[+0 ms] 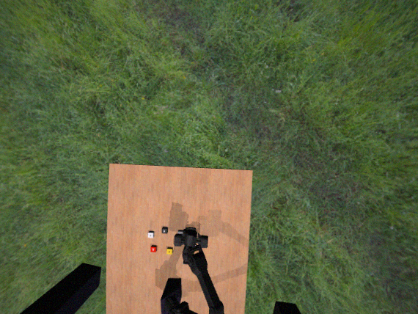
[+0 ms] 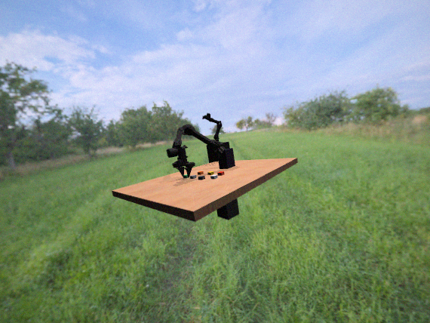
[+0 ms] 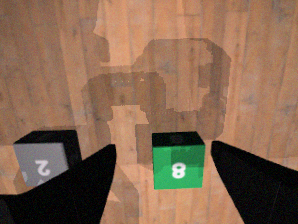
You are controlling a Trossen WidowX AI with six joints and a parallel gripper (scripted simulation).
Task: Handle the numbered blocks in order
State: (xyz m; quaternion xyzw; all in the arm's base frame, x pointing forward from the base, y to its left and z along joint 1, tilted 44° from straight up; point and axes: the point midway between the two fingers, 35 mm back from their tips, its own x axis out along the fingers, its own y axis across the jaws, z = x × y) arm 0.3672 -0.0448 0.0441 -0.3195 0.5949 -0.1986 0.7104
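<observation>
My gripper [image 2: 186, 175] [image 3: 163, 148] is open and low at the table, its fingers on either side of the green block. The green block [image 3: 178, 167] shows an 8, upside down in the wrist view, with a gap to each finger. The grey block [image 3: 42, 161] [image 2: 193, 176] shows a 2 and sits outside the left finger. A black block [image 1: 165, 230] [image 2: 201, 177], a white block [image 1: 150, 235] [image 2: 214, 176], a red block [image 1: 153, 249] [image 2: 221, 173], a yellow block [image 1: 169, 251] [image 2: 210, 173] and an orange block [image 2: 200, 173] rest on the table; their digits are too small to read.
The wooden table [image 1: 132, 198] [image 2: 158, 192] has its far edge beyond the blocks. The arm [image 1: 205, 280] hides part of the table in the top view. A second, black arm [image 2: 218, 130] stands behind at the base. Arm shadows fall around the blocks.
</observation>
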